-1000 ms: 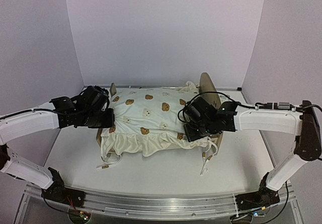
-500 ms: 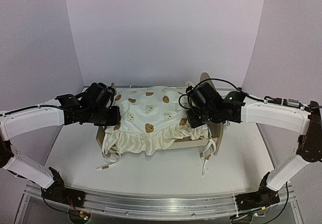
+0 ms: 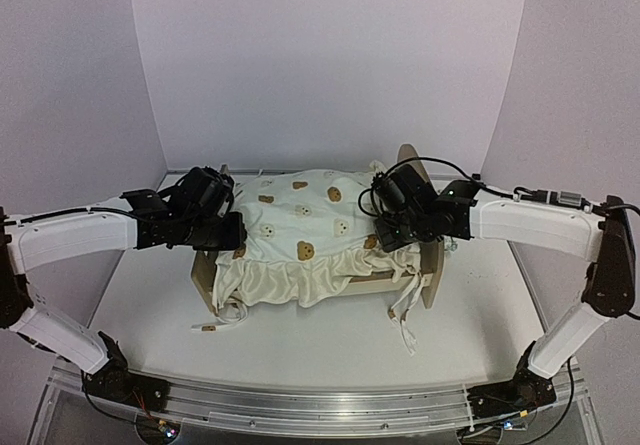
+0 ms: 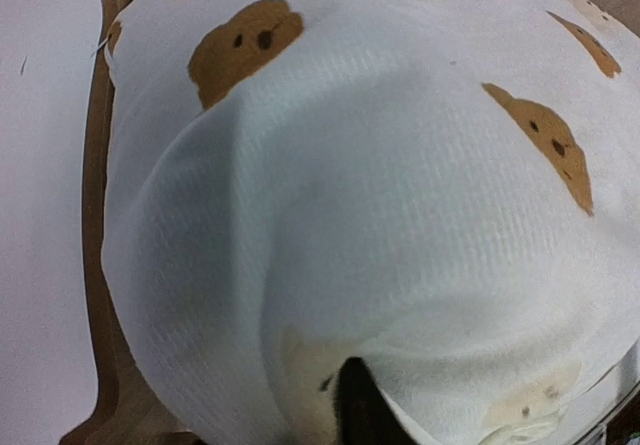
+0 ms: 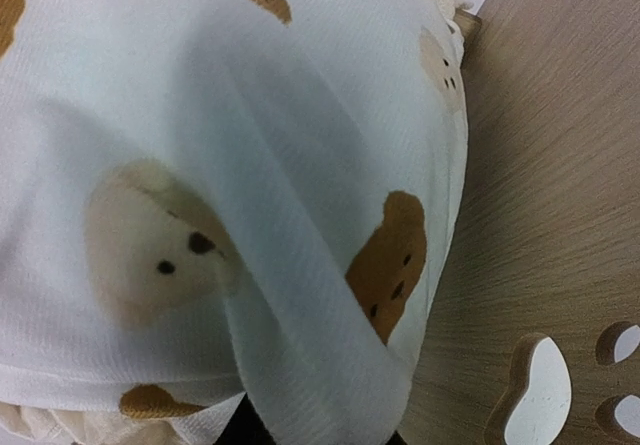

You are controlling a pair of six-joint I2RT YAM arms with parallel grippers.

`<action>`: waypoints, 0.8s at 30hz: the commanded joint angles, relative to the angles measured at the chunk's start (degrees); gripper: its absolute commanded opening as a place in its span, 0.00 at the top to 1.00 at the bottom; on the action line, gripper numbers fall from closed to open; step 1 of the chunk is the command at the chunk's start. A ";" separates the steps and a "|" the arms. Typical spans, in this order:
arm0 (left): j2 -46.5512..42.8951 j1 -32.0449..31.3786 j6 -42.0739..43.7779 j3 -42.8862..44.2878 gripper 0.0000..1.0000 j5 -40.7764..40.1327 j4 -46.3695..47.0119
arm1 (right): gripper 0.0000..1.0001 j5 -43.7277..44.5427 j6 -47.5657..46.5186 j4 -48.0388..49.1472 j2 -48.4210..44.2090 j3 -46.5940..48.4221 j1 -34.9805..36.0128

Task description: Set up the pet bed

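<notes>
The pet bed (image 3: 370, 283) stands mid-table, its tall headboard (image 3: 408, 165) on the right and low footboard (image 3: 203, 277) on the left. A cream bear-print quilt (image 3: 300, 215) lies over it and hides the mattress. My left gripper (image 3: 228, 233) is at the quilt's footboard end. In the left wrist view the cloth (image 4: 380, 195) covers the jaws and only one dark fingertip (image 4: 360, 410) shows. My right gripper (image 3: 385, 233) is at the headboard end. There a fold of quilt (image 5: 300, 345) runs down over the jaws, beside the paw cutout (image 5: 535, 395).
The quilt's ruffle hangs over the bed's near side, and loose ties trail onto the white table at the front left (image 3: 208, 327) and front right (image 3: 405, 330). White walls close in the back and both sides.
My right gripper moved up, lifting the quilt's near edge at the headboard end. The quilt now sits further back and bunches higher.
</notes>
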 commanded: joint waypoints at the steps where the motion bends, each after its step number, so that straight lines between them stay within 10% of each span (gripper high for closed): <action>1: -3.59 0.00 0.88 -0.75 0.59 1.93 0.00 | 0.57 -1.46 -0.13 0.39 -2.69 1.49 -0.25; 10: -7.54 -1.37 3.64 4.72 0.30 8.21 -10.29 | 0.14 -17.89 1.45 -5.68 -6.33 7.95 -0.15; 24: -15.53 -1.78 3.21 4.50 0.14 0.54 -17.94 | 0.07 -16.17 -1.98 -10.82 1.62 20.40 16.07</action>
